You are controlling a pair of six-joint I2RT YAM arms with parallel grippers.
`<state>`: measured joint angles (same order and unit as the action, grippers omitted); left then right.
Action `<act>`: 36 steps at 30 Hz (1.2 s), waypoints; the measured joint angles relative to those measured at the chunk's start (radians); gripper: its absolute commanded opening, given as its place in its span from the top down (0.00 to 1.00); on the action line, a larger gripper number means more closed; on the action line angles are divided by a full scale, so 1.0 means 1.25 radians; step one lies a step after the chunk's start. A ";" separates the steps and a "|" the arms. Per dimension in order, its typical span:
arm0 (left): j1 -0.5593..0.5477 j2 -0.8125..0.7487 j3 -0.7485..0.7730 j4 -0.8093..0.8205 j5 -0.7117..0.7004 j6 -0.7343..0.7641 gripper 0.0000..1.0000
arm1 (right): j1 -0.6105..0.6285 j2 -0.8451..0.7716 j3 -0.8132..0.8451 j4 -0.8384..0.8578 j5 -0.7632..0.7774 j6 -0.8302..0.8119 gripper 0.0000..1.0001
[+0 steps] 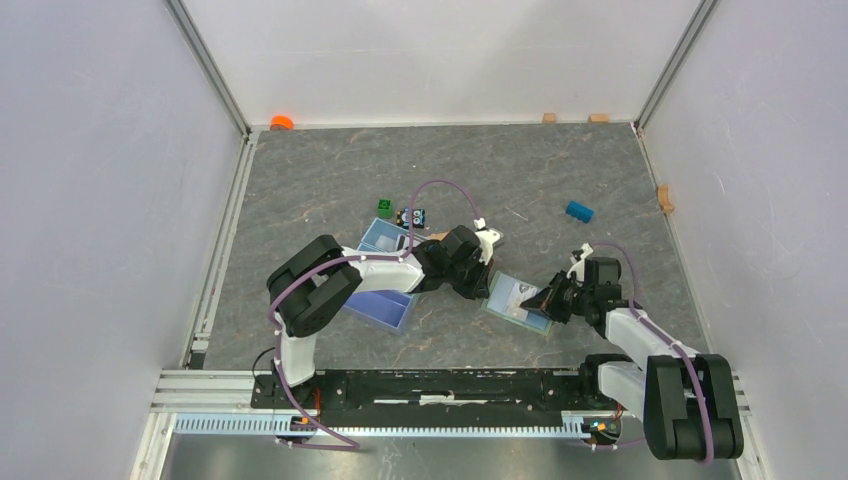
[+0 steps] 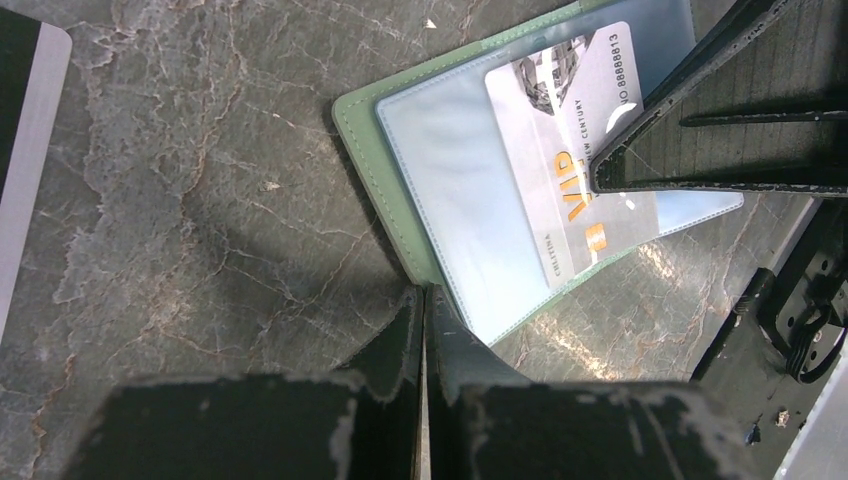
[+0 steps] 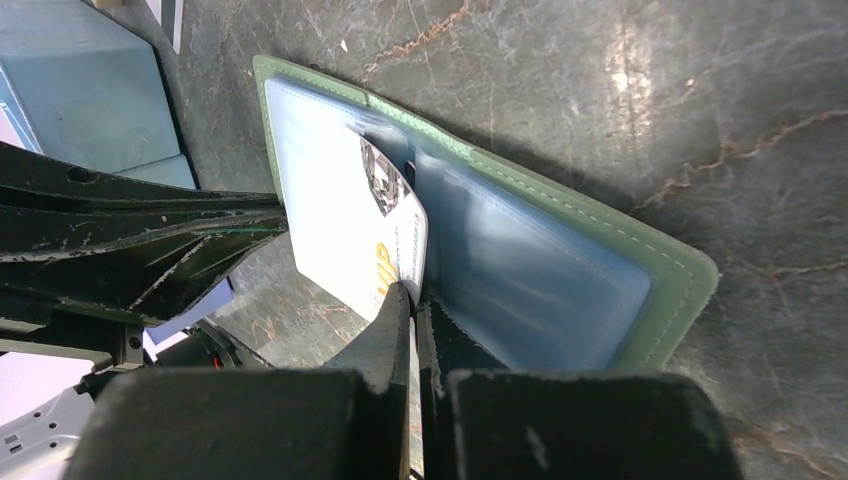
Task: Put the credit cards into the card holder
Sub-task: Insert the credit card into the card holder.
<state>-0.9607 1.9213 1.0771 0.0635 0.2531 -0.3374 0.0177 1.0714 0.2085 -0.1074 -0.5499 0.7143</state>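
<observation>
Grey stone table (image 1: pixel 330 170): right tool (image 3: pixel 412 296) pinched shut on whitish VIP credit card (image 3: pixel 340 235), left tool (image 2: pixel 422 296) shut on sage-green card holder (image 2: pixel 362 135) edge. Push skewed and you'll buckle it.

a robot lab cell: white panel walls (image 1: pixel 100 200) on aluminium framing (image 1: pixel 212 65) surround a grey marbled tabletop (image 1: pixel 330 170), mounting rail (image 1: pixel 440 385) at bottom.

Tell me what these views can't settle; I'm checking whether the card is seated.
1. VIP card: far end sleeved or not; right wrist, blurred.
2. Striped card: left wrist, cut off by the frame's left edge.
3. Blue tray: middle hidden, top view, under the left arm.
</observation>
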 measured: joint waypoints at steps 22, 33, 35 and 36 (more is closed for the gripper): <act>0.013 -0.008 -0.062 0.099 0.028 -0.090 0.98 | 0.066 0.031 0.084 -0.079 0.085 -0.007 0.77; -0.012 -0.008 -0.082 0.131 0.031 -0.180 0.98 | 0.070 -0.057 0.125 -0.216 0.213 -0.066 0.59; -0.012 -0.008 -0.082 0.130 0.031 -0.184 0.98 | 0.070 -0.063 0.134 -0.231 0.231 -0.079 0.56; -0.012 -0.008 -0.082 0.130 0.031 -0.185 0.98 | 0.070 -0.065 0.137 -0.237 0.239 -0.085 0.55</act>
<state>-0.9756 1.9114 0.9749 0.2264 0.2924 -0.5690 0.1047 0.9897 0.3798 -0.4042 -0.2516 0.6075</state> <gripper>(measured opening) 0.022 0.414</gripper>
